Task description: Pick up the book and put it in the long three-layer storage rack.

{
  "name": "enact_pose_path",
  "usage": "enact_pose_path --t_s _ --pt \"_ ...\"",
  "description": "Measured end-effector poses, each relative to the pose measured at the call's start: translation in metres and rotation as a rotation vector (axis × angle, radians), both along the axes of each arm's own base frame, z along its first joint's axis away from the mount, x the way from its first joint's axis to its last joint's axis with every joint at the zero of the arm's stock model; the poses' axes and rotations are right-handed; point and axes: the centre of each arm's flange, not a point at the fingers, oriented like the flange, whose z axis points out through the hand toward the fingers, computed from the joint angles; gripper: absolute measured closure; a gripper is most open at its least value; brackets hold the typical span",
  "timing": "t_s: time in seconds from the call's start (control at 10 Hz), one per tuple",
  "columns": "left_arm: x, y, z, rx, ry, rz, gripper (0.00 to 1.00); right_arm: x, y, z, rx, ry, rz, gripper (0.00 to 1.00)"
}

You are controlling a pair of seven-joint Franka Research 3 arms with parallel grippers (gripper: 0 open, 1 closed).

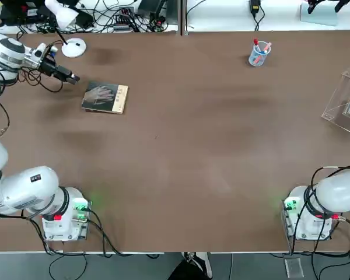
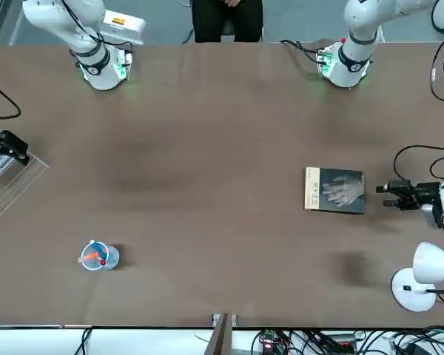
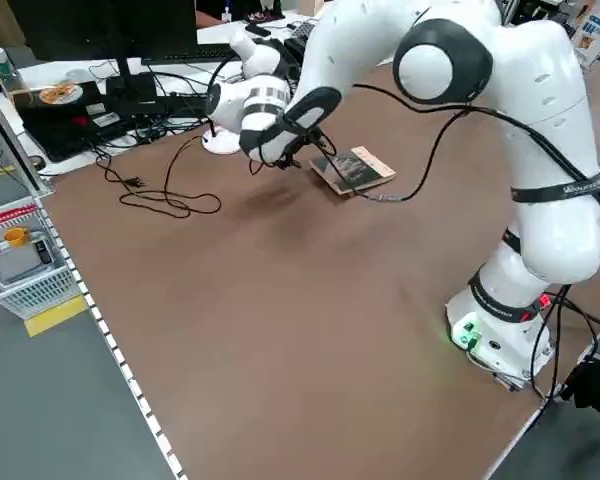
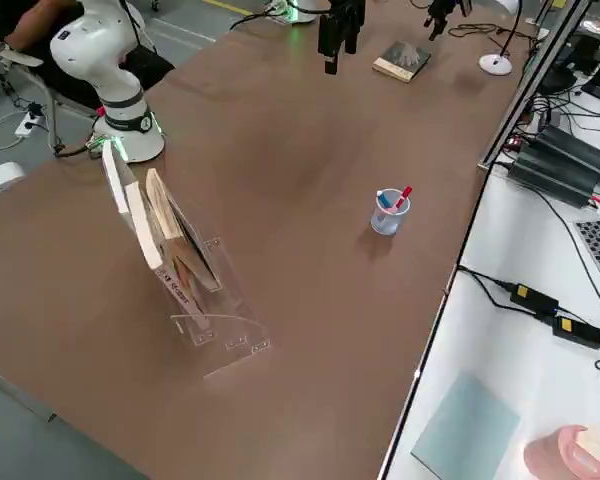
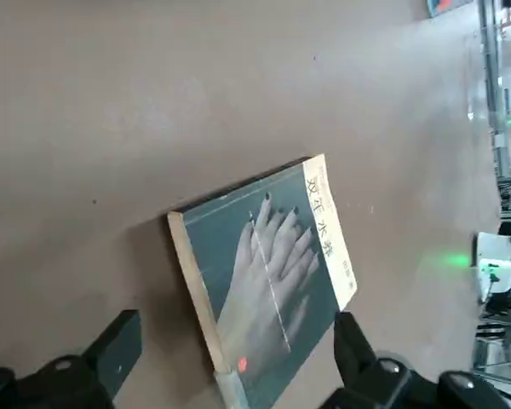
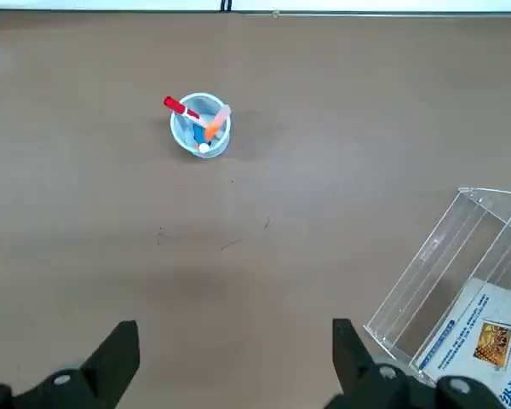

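The left pincer (image 1: 73, 77) hangs low over the far left corner of the brown counter (image 1: 192, 151), its fingers spread and holding nothing, just beside the book (image 1: 105, 97) and pointing toward it. The book lies flat and alone, its dark cover showing pale hands and a tan strip along the edge farthest from the pincer; in the left wrist view the book (image 5: 264, 273) sits between the two open fingers, apart from both, with a column of Chinese characters printed on the tan strip that I cannot read with certainty. A white desk lamp (image 1: 70, 35) stands close behind the pincer at the counter's far edge, among loose cables.

A wide bare stretch of counter separates the book from the long three-layer storage rack (image 1: 345, 99), which stands at the right edge, partly cut off in the top view. The right side view shows the rack (image 4: 185, 270) already holding several thin books or leaflets leaning on its slanted clear panels; in the right wrist view one bears blue print. A clear cup of pens (image 1: 259, 53) stands near the far edge, well apart from both rack and book.

The right pincer (image 6: 234, 362) hangs released, high above the counter near the rack.
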Motion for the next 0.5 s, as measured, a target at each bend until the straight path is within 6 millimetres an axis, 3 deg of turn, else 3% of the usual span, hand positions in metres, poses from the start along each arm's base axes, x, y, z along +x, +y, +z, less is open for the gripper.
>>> enact_pose_path --t_s 0.5 --pt "0.000 -0.004 -0.016 -0.049 0.019 0.034 0.00 0.000 0.000 0.000 0.000 0.000 0.000 0.00"
